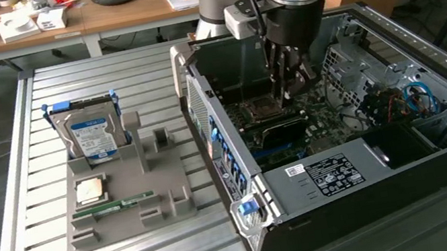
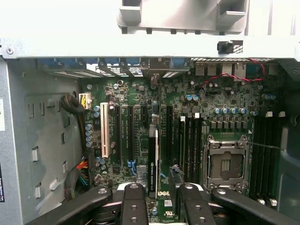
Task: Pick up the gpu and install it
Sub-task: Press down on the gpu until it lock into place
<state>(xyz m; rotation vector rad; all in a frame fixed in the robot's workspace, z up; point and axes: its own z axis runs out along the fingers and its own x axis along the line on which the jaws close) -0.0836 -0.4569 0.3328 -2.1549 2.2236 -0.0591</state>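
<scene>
The arm reaches down into the open computer case [image 1: 375,161], its gripper [image 1: 291,84] low over the motherboard [image 2: 187,117]. In the wrist view the gpu [image 2: 153,161] stands edge-on between the gripper's fingers [image 2: 134,204], a thin dark card running along an expansion slot. The fingers sit close on either side of it and are part open, not clamped on its top edge, so I judge this to be the seating step: the card looks lined up, and it now needs a straight, even press. The white PCI slot [image 2: 105,136] lies just beside, the CPU socket [image 2: 226,164] further off. On the gray holder [image 1: 122,197] outside stand a hard drive [image 1: 90,131] and a memory stick [image 1: 114,205].
</scene>
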